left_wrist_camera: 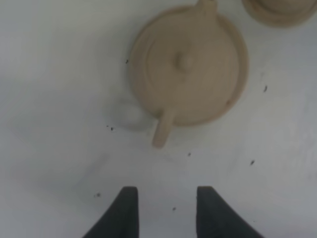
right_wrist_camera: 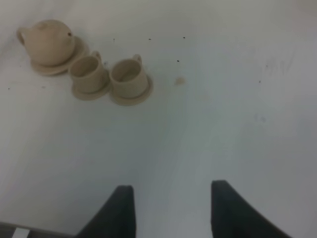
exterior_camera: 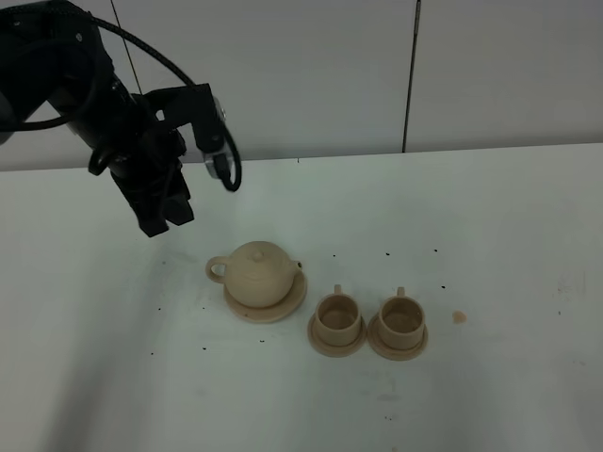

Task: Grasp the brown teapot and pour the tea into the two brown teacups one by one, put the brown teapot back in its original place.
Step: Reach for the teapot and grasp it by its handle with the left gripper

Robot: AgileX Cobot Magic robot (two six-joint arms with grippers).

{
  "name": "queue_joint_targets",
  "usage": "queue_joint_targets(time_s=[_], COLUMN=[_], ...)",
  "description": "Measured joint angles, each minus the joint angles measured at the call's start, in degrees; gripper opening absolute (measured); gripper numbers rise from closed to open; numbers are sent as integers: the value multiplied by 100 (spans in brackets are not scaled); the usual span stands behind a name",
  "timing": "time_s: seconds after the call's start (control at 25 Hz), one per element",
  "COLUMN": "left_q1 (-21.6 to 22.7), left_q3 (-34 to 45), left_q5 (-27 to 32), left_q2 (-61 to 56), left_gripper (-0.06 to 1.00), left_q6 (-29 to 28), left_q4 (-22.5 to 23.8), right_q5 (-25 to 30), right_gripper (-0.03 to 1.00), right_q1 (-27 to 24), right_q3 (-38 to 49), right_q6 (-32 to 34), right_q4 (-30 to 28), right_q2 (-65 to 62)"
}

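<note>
I see the white table (exterior_camera: 490, 245) filling the high view. The left arm (exterior_camera: 57, 75) hangs over its far left part. The left gripper (left_wrist_camera: 166, 191) is above the surface with its fingers apart and nothing between them (the pot's loop handle points toward it in the wrist view). The right gripper (right_wrist_camera: 171, 191) is also spread and empty, well apart from the tea set. The brown teapot (exterior_camera: 259, 273) sits upright with its lid on, on the wide saucer (exterior_camera: 283, 309) near mid-table. To its right stand the first teacup (exterior_camera: 337, 318) and the second teacup (exterior_camera: 402, 318), side by side on small saucers. A tan speck (exterior_camera: 459, 316) lies just beyond them.
</note>
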Motion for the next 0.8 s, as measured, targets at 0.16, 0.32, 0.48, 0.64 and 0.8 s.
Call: queue_joint_targets(time_s=[0.16,0.32,0.48,0.64,0.8], left_q1=[0,0,0,0,0], left_q3=[0,0,0,0,0], left_q5=[0,0,0,0,0], left_q2=[27,164,265,265,265], left_gripper=[35,35,35,35,35], left_q6=[524,622,555,660,839], left_q4=[163,194,139,-215,-350], right_q5=[0,0,-4,-4,-4], right_gripper=[35,35,35,35,35], right_q1=[0,0,0,0,0], right_q3=[0,0,0,0,0], right_q6=[0,0,0,0,0], right_q4=[0,0,0,0,0], right_q2=[0,0,0,0,0])
